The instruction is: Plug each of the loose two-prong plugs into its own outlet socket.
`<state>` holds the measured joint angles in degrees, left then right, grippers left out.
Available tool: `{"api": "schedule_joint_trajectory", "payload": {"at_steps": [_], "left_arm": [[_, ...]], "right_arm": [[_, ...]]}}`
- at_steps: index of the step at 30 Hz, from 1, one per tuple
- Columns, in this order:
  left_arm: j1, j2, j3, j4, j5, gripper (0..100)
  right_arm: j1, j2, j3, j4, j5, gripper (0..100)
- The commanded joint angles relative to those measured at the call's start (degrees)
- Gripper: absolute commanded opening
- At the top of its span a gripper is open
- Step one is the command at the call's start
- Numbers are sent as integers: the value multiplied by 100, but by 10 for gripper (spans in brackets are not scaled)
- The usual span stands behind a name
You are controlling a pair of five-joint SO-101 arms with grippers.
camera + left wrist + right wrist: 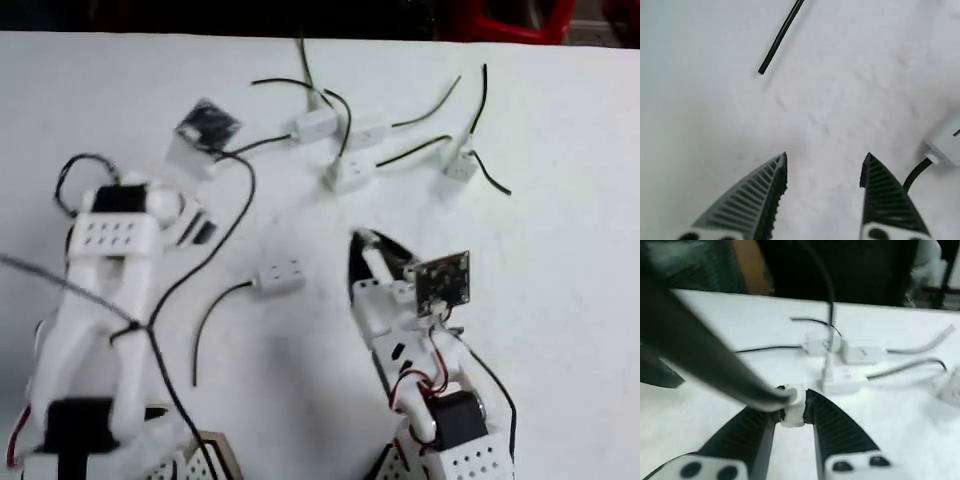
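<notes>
Right wrist view has the right gripper pinching a white plug, the nearest socket block lying straight ahead of it, while the left gripper hangs spread over the table.

1. Lit brightly and evenly from above in the high view, bleaching the white table almost flat.
2. Casts only faint, soft-edged shadows beside the near socket block and along its black lead.
3. Falls off to near black past the table's far edge.
4. In the left wrist view, leaves a pale grey shadow next to the cut cable end. Lights one finger of the left gripper grey and keeps the other dark.
5. In the right wrist view, picks out the white plug brightly between the dark pads of the right gripper. Silhouettes a thick black cable close to the lens against the glaring tabletop, with the room beyond dim.
</notes>
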<state>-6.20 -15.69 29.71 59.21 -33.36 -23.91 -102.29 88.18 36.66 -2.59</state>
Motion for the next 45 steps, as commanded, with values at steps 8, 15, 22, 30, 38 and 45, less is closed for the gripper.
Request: {"api": "schedule_joint_trajectory", "payload": {"at_steps": [8,15,22,30,38,45], "left_arm": [[-813,-2510,2154,-88,1424,241],[-1033,-2712,3446,-1301,1556,241],[-1033,-2712,3859,-1705,1538,241],[-1033,-2712,3877,-1670,1538,241],[-1033,-2712,3877,-1670,1538,241],[-1033,-2712,3877,-1670,1538,241]], "right_arm": [[-954,2369,-1618,224,97,17],[-1253,4699,-2716,233,0,21],[-1481,5868,-3147,-48,0,17],[-1349,7266,-3174,-1191,-484,17],[-840,8084,-3174,-2035,-580,17],[-787,8136,-3138,-1912,-598,17]]}}
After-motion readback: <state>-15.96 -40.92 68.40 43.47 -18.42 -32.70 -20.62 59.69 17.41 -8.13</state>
